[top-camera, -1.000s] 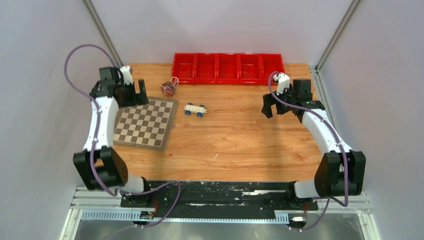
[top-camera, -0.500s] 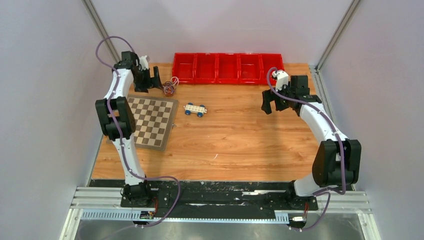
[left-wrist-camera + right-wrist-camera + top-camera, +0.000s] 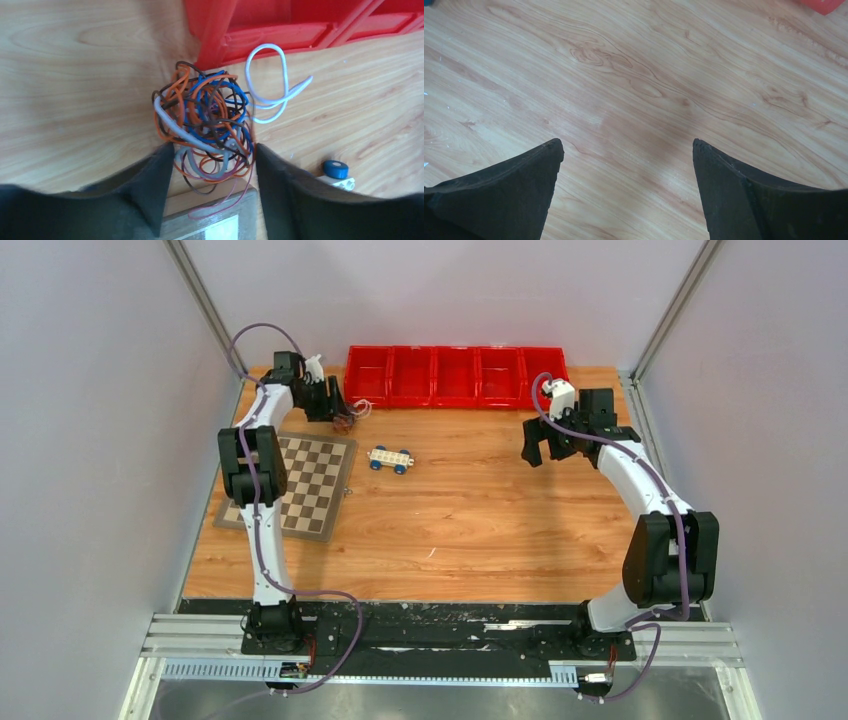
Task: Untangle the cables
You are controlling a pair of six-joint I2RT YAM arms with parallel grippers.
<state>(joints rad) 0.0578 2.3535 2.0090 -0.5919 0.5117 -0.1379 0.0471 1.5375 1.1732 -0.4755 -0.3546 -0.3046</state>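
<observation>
The cables [image 3: 349,410] are a small tangle of orange, blue, black and grey-white wires on the wood, next to the left end of the red bins. In the left wrist view the tangle [image 3: 202,112] fills the middle, and a white loop [image 3: 272,80] trails off to its right. My left gripper [image 3: 336,408] is at the tangle. It [image 3: 212,147] is open, with one finger on each side of the tangle's near part. My right gripper [image 3: 541,449] is open and empty over bare wood at the right, far from the cables, as the right wrist view [image 3: 626,145] shows.
A row of red bins [image 3: 456,376] stands along the back edge, its corner [image 3: 215,35] close behind the tangle. A chessboard [image 3: 295,485] lies at the left, its corner [image 3: 215,220] under my left gripper. A toy car [image 3: 390,459] with blue wheels stands mid-table.
My left arm has swung from over the chessboard's back left corner back and to the right, up to the cable tangle. My right arm has shifted only slightly.
</observation>
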